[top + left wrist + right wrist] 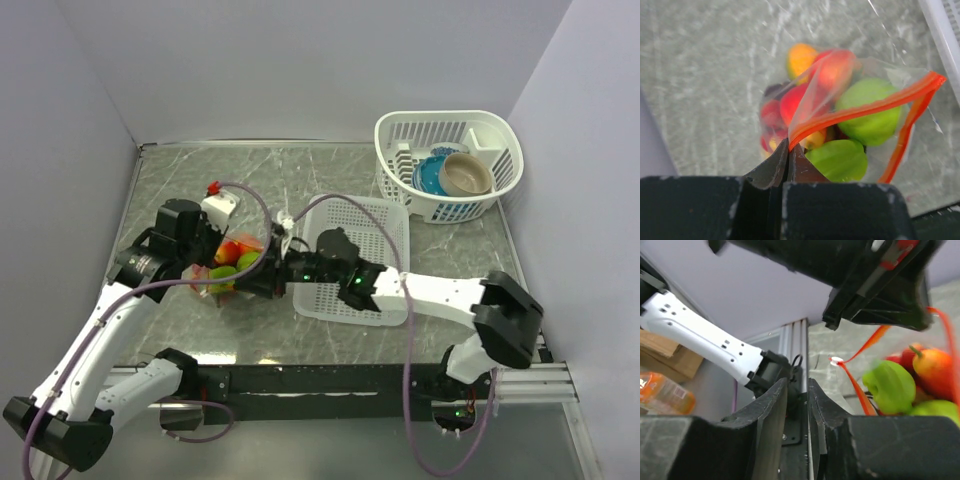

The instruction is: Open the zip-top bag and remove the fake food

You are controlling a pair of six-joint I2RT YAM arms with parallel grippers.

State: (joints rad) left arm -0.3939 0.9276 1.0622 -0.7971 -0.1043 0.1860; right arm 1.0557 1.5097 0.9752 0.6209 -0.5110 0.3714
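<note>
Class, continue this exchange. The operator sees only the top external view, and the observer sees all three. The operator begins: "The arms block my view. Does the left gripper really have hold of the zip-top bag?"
Observer: Yes. The left wrist view shows the left gripper shut on the orange-red zip strip of the zip-top bag.
Operator: Is the mouth open?
Observer: In that same view the strip's two halves stand apart, forming a loop.
Operator: And the right gripper?
Observer: The right wrist view shows the right gripper with its jaws slightly apart and nothing between them. The fake food is inside the bag.
</note>
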